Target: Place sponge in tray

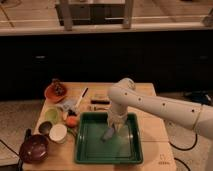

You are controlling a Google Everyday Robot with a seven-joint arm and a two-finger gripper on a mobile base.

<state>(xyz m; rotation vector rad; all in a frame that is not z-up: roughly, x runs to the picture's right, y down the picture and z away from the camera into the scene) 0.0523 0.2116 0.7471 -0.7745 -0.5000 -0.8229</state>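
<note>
A green tray (87,150) lies on the wooden table at the front. My white arm reaches in from the right and bends down over the tray. My gripper (113,129) hangs over the tray, well above its floor. A small pale grey-blue sponge (107,135) sits at the gripper's tip, over the tray's middle. I cannot tell whether the sponge rests on the tray floor or is still held.
Left of the tray stand a dark red bowl (33,148), a white cup (57,133), a green bowl (51,115), an orange object (72,121) and an orange plate (55,92). Utensils (99,101) lie behind the tray. A dark counter runs behind the table.
</note>
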